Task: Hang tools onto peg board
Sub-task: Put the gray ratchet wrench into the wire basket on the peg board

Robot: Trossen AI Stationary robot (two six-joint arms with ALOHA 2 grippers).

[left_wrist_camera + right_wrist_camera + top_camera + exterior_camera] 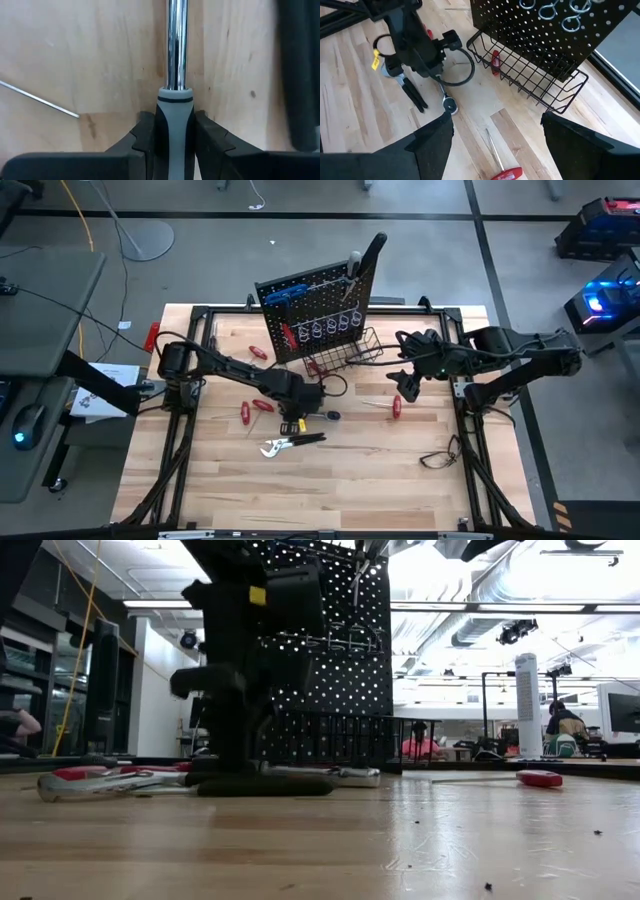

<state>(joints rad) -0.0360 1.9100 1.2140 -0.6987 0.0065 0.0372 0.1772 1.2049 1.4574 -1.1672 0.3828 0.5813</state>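
Note:
My left gripper (295,418) points down at the table's middle, shut on a tool (175,75) with a chrome shaft and a black-and-grey handle. The shaft (443,91) runs toward the table's right and ends in a round head (450,105). The black peg board (315,315) stands upright at the far middle, with rings, hung tools and a wire basket (530,75) holding a red-handled tool (495,60). My right gripper (495,145) hovers open above the table to the board's right, over a red-handled screwdriver (396,407) lying flat. My left gripper pinches the handle's end beside the chrome shaft (175,115) between its two fingers (145,135), one on each side. The fingers come from above, pointing down, and lie across the tool. The tool lies level, and its shaft (340,776) shows low along the table top.
Silver pliers with black handles (290,443) lie just nearer than the left gripper. Red-handled screwdrivers (255,408) lie to its left, another (258,352) farther back. A thin metal rod (40,100) lies close by. A black cable (440,455) lies at the near right.

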